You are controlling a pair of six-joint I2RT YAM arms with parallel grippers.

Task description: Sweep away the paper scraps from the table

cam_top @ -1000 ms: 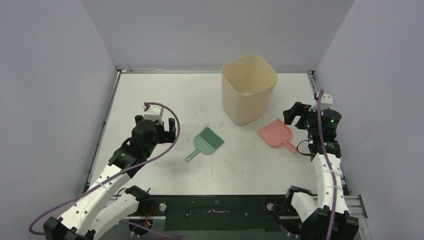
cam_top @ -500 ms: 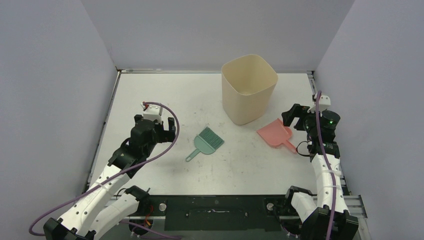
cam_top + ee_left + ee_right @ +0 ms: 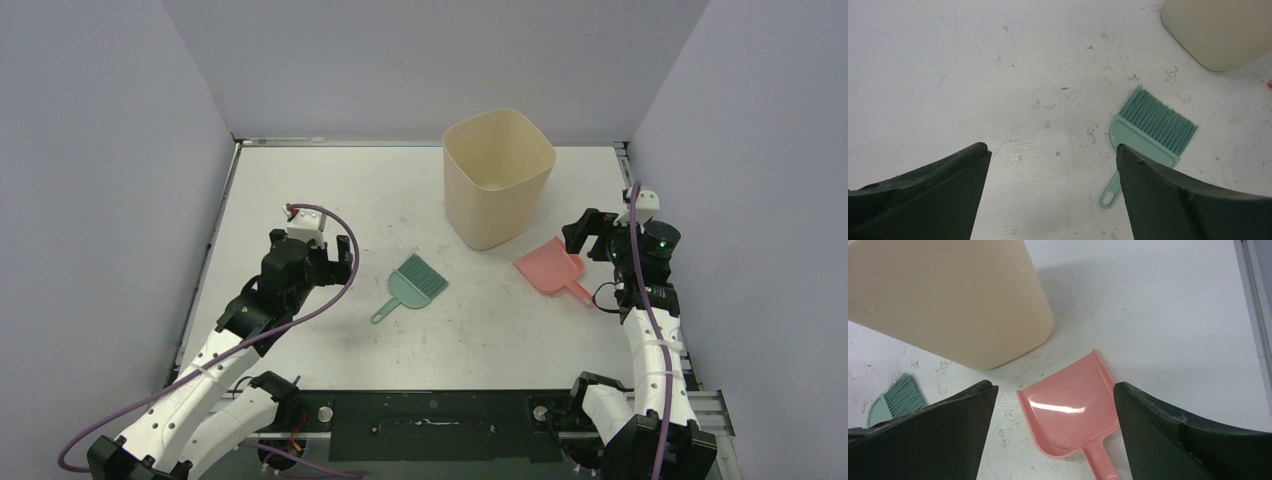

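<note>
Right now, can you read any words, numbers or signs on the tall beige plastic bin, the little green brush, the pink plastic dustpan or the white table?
None: no words, numbers, brands or signs can be read anywhere.
The tall beige plastic bin, the green plastic hand brush, the pink plastic dustpan and the scuffed white tabletop are all plain.
The grey marks on the tabletop are scuffs, not writing.
</note>
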